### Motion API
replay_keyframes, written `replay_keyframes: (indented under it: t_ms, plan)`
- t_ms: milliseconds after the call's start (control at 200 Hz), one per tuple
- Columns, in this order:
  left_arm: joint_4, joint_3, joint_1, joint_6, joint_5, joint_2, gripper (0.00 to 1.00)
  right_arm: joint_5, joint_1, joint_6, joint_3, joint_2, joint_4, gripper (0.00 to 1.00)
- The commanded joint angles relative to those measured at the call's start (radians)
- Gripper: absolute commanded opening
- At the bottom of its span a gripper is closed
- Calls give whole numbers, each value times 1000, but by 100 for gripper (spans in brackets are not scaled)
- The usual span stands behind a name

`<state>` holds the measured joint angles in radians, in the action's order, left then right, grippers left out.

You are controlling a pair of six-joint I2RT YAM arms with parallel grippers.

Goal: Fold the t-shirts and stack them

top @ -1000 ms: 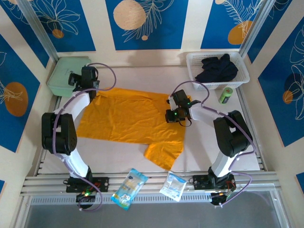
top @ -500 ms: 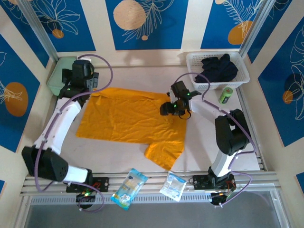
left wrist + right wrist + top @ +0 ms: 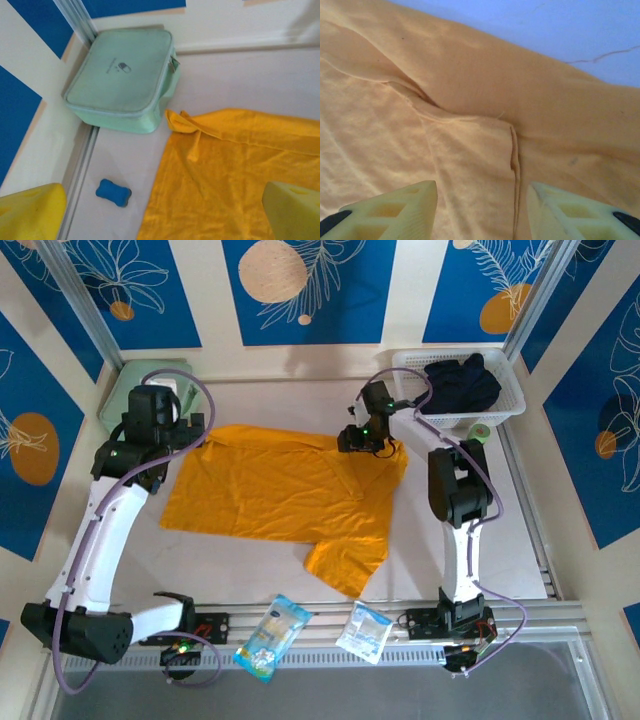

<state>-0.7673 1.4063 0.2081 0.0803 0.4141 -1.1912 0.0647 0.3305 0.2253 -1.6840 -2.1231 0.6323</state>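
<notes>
No readable writing turns up anywhere you look. The pale mint zip case (image 3: 122, 80) in the far left corner carries one small dark logo on its lid, too small to make out. The two packets at the near edge, a blue-and-white one (image 3: 272, 635) and a clear one (image 3: 364, 632), show print you cannot read from above.

The orange-yellow t-shirt (image 3: 280, 490) lies spread across the middle of the table (image 3: 250, 575), one sleeve pointing toward the near edge. Its far left hem corner sits bunched just beside the case.

Your left arm stretches long up the left side, wrist tipped down over that far left corner. The left gripper (image 3: 160, 202) hangs with its yellow fingers (image 3: 30, 212) spread wide and nothing between them. A small blue bone-shaped object (image 3: 113, 192) rests on the table near the case (what it is cannot be told).

Your right arm stands tall from its base and bends left at the wrist, near the white basket (image 3: 505, 380) of dark clothes (image 3: 460, 385). A green cylinder (image 3: 481, 430) lies just in front of the basket. The right gripper (image 3: 482, 200) sits low over the shirt's far right corner, jaws parted, with a stitched seam running between the fingers and no cloth pinched.
</notes>
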Motion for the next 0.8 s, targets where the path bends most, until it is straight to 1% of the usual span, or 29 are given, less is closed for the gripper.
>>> replay_keyframes:
  t_ms: [0,190,350,525,645,715,745,790]
  plan:
    - [-62,16,4,29,-43,22,100,60,-8,-23,-71,-46,44,49]
    - [-63,6,4,36,-64,11,100,97,-8,-9,-103,-113,38,46]
    - [-63,8,4,35,-70,3,99,76,-8,-7,-130,-139,38,46]
    - [-60,5,4,29,-64,3,100,49,-7,-3,-150,-145,39,52]
    - [-56,2,4,29,-65,1,100,54,-5,-4,-166,-156,49,51]
    - [-55,-1,5,28,-66,1,100,57,-2,-6,-176,-165,56,46]
    - [-53,-3,5,28,-66,1,100,57,-1,-6,-178,-168,59,41]
    - [-53,-4,3,29,-69,-1,100,60,1,-6,-186,-174,65,32]
